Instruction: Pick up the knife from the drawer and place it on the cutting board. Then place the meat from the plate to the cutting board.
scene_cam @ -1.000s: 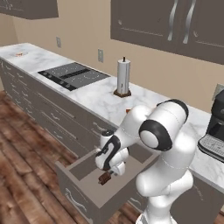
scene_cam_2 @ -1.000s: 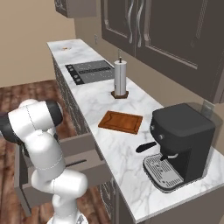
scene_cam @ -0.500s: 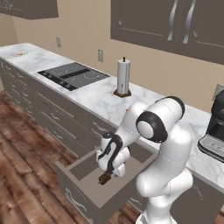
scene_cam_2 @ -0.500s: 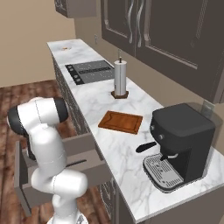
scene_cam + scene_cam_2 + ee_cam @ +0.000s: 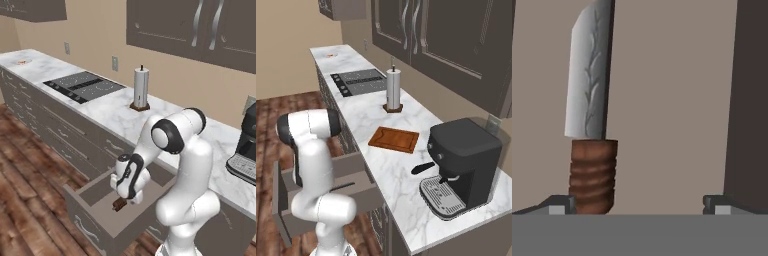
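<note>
The marble desk [image 5: 406,165] carries the board [image 5: 394,139], a paper-towel stand [image 5: 392,90], a coffee machine [image 5: 463,162] and a cooktop [image 5: 358,80]. The knife [image 5: 589,125] lies on the drawer [image 5: 107,220] floor.

Chunky glossy white arm [image 5: 190,175] made of rounded, bulbous segments, with dark grey-black caps at the joints, a black-and-white hand, and small dark grey fingertips [image 5: 559,204].
</note>
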Tool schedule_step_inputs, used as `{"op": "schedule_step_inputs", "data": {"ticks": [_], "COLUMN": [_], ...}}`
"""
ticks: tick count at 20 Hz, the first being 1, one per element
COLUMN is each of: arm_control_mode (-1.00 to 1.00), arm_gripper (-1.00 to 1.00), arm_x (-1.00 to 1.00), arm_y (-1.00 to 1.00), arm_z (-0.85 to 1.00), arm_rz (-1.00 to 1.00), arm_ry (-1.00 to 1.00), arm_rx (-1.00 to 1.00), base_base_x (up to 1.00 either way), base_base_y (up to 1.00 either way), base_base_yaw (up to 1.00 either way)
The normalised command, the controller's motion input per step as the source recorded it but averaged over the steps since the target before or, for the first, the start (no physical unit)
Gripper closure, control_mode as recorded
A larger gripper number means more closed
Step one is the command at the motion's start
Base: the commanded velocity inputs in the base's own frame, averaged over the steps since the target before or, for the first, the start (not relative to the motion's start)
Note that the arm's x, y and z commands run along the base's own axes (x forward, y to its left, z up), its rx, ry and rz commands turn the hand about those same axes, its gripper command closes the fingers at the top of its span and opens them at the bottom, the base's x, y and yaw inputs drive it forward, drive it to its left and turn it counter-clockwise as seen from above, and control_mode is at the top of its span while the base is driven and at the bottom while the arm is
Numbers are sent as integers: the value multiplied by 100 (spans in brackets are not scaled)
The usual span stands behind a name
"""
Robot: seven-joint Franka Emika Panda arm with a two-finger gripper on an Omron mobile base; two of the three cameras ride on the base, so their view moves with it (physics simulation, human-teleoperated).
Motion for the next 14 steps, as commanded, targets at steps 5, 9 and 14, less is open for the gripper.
{"op": "schedule_step_inputs", "data": {"ticks": [5,9,14], "arm_control_mode": [-100,-100,-100], "arm_gripper": [-100,-100,-100], "arm_x": [4,3,23], "arm_y": [14,8,0], "arm_z": [-11,-11,-15], "arm_rz": [-1,-4,-3], "arm_ry": [0,0,0], "arm_rx": [0,0,0], "base_base_x": [0,0,0], "base_base_y": [0,0,0], "base_base_yaw": [0,0,0]}}
